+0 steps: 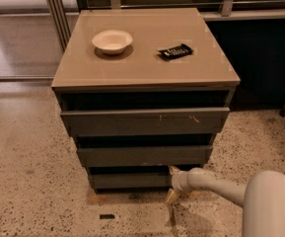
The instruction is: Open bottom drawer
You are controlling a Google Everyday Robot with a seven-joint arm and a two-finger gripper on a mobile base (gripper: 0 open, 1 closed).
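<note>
The bottom drawer [132, 180] is the narrowest, lowest dark grey front of the three-drawer cabinet, near the floor. My gripper [173, 183] reaches in from the lower right on a white arm [216, 186]. It sits at the right end of the bottom drawer front; one pale finger points up at the drawer's top right corner and one points down toward the floor. Contact with the drawer is not clear.
The mid-sized front [144, 155] and the widest front [144, 121] sit above. On the tan cabinet top [83, 68] are a white bowl [112, 41] and a black remote-like object [175, 51]. Speckled floor surrounds the cabinet; a small dark object [107, 216] lies in front.
</note>
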